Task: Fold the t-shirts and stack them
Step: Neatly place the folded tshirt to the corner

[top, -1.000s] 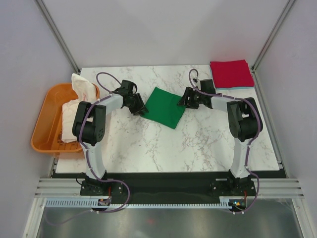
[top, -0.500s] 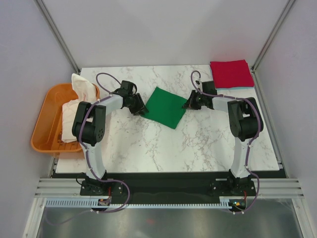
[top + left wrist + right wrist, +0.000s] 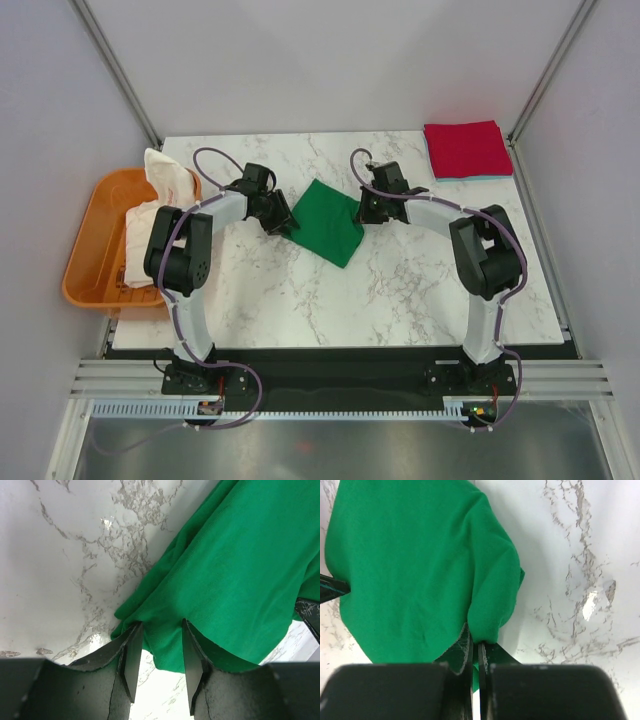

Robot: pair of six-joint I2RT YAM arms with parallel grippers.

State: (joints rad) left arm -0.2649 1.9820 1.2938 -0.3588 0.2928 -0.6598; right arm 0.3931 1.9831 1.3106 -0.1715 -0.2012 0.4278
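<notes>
The bright green t-shirt [image 3: 330, 225] lies folded in the middle of the marble table [image 3: 420, 290]. My right gripper [image 3: 475, 642] is shut on the shirt's right edge [image 3: 490, 610], and the cloth bulges up in front of its jaws. My left gripper [image 3: 159, 630] stands open at the shirt's left edge, a green corner [image 3: 165, 645] lying loose between its fingers [image 3: 131, 655]. In the top view the two grippers, left [image 3: 285, 218] and right [image 3: 365, 208], flank the shirt. A folded red t-shirt [image 3: 465, 148] sits at the far right corner with a pale blue edge [image 3: 480, 177] beneath it.
An orange plastic tub [image 3: 90, 250] stands off the table's left edge. A white t-shirt with red print [image 3: 165, 175] spills over its rim. Grey walls and metal posts close in the far side of the table.
My right gripper has shut on the green shirt's right edge and carried it left and slightly toward the front, so the shirt looks narrower. The left arm has stayed put.
</notes>
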